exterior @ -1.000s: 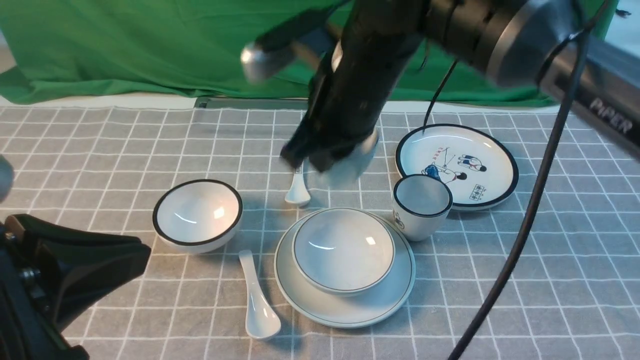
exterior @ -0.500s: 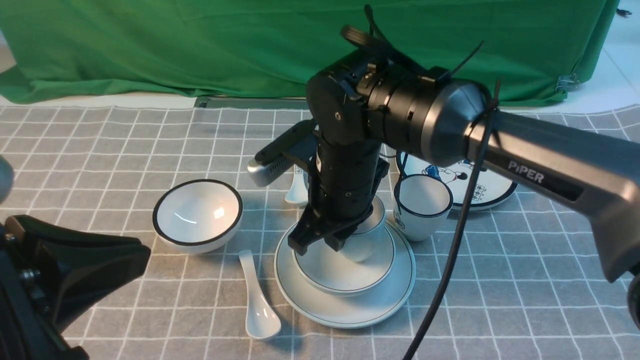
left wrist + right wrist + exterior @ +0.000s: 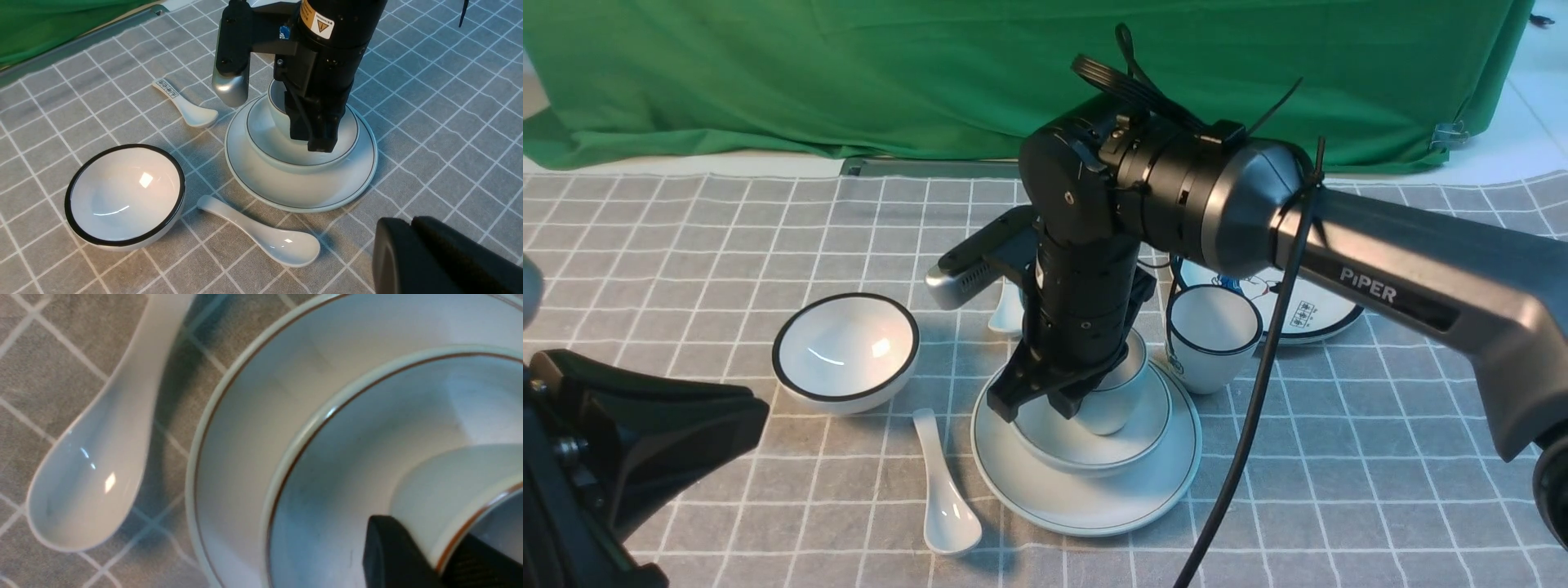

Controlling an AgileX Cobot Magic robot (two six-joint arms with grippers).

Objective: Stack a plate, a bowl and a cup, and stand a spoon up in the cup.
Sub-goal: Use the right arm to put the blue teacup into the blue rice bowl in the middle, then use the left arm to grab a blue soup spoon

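Note:
The pale plate lies at the table's middle front with the shallow bowl on it. The plain cup stands inside the bowl. My right gripper points straight down, shut on the cup's wall, one finger outside and one inside the rim. The large white spoon lies on the cloth just left of the plate, bowl end toward me. My left gripper hovers shut and empty at the near left, short of the spoon. The right arm hides most of the cup.
A black-rimmed bowl sits left of the stack. The small patterned spoon lies behind the stack. A black-rimmed picture cup stands close on the stack's right, the cartoon plate behind it. Green cloth backs the table.
My right arm swung down from above the small spoon and lowered the cup into the bowl. The left arm has not moved.

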